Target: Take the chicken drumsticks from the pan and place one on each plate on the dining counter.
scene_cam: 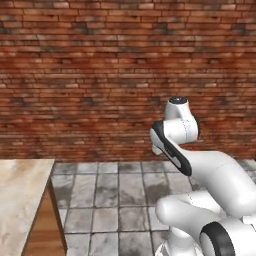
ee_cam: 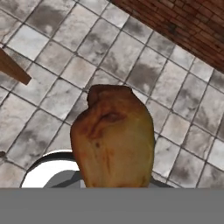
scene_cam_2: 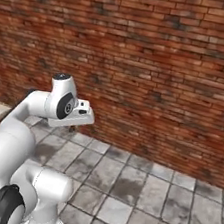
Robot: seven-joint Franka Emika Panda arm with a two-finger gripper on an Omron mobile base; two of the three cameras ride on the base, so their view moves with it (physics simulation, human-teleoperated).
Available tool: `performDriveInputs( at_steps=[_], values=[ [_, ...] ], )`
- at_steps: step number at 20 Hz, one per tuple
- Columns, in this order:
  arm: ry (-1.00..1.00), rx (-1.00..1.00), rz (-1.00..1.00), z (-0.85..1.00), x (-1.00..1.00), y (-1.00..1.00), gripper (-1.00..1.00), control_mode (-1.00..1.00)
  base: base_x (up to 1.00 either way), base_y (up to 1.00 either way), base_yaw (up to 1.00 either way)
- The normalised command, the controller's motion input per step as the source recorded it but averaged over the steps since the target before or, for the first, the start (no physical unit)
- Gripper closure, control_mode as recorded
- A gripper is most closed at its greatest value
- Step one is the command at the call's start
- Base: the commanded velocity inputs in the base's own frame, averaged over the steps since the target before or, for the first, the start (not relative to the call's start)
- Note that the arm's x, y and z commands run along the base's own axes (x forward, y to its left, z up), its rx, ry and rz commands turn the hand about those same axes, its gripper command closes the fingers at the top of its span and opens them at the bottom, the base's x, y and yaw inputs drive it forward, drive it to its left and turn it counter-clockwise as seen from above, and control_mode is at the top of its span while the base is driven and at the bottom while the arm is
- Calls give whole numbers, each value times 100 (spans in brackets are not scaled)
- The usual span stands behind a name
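Note:
A golden-brown chicken drumstick (ee_cam: 113,142) looms large in the hand view, thick end up, held over the tiled floor. It covers my fingertips, and my gripper (scene_cam_2: 73,125) is shut on it. The arm is folded close to the base, with the hand pointing down at the floor. A corner of the beige-marbled dining counter (scene_cam: 20,197) on its brown wooden base lies to the left, apart from the gripper. The pan, the plates and the other drumstick are out of view.
A red brick wall (scene_cam: 100,75) closes the space ahead. Grey stone floor tiles (scene_cam_2: 138,188) stretch between the base and the wall. A brown wooden corner (ee_cam: 13,69) pokes into the hand view at the left.

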Motion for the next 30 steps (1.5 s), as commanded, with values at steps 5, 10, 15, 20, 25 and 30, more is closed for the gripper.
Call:
performDriveInputs(
  at_steps=[5,10,15,20,25,30],
  values=[
    [0,0,0,0,0,0,100,100,100,-12,47],
    [0,0,0,0,0,0,100,100,100,-26,59],
    [0,0,0,0,0,0,100,100,100,-26,66],
    [0,0,0,0,0,0,100,100,100,-39,70],
    [0,0,0,0,0,0,100,100,97,-26,77],
    [0,0,0,0,0,0,100,100,96,-19,80]
  ],
)
